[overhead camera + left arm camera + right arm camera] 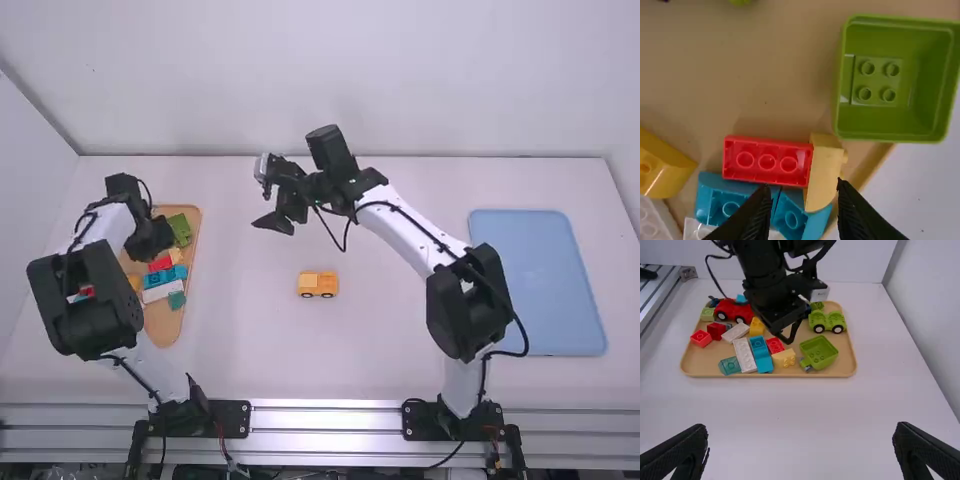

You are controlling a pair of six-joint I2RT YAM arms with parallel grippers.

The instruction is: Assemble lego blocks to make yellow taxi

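Pale yellow block (824, 176), its length across my closing line.
Left gripper (802, 186), fingers parted and empty, hangs above it.

The place looks like a robotics lab: 2 jointed robot arms (462, 312) stand on black plates (417, 421) at the near edge of a white surface (240, 340), metal rails (330, 421) run along that edge, cables (224, 443) trail there, and plain white walls (400, 80) rise behind it.
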